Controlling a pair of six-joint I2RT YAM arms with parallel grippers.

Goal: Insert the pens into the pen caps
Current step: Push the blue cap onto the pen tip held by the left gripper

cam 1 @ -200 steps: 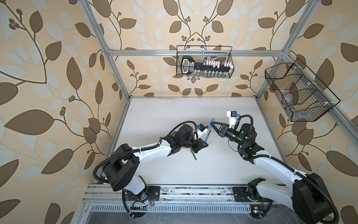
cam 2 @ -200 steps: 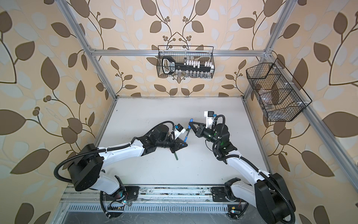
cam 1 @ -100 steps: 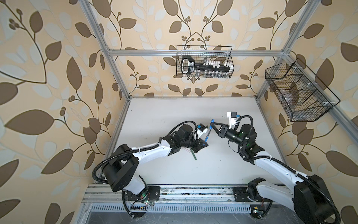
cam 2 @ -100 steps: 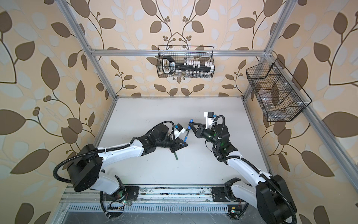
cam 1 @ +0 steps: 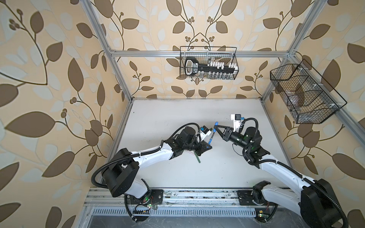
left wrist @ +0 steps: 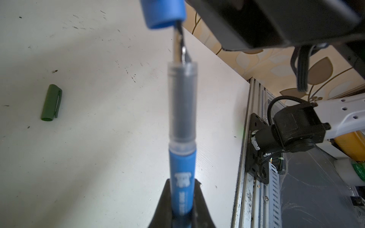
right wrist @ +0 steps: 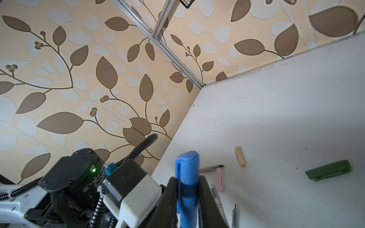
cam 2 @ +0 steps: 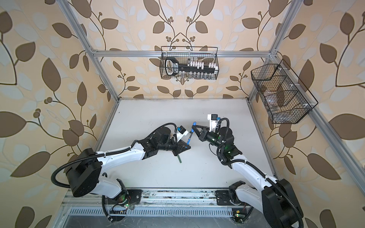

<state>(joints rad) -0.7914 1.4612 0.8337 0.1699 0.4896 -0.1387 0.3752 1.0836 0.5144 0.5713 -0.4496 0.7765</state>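
Your left gripper [left wrist: 181, 199] is clamped tight on the lower barrel of the blue pen [left wrist: 182, 118]. That leaves the clear front section and dark tip free to go into a cap. Your right gripper [right wrist: 187, 189] is pinched on the sides of the blue cap [right wrist: 187, 169], so the cap's open mouth faces the pen. Both are held up off the table [cam 1: 177, 118], tip to mouth, so the two arms can push along one line.

From the left wrist view the tip sits at the cap's rim, slightly off to one side. I judge it barely started, not seated. Line it up before you press, or the tip may catch the rim.

The rest lie on the table: a green cap [left wrist: 51, 102], a tan cap [right wrist: 240, 157], and a pink cap [right wrist: 220, 179] beside a tan pen [right wrist: 211, 168]. A green pen [cam 1: 197, 157] lies partly under the left arm.
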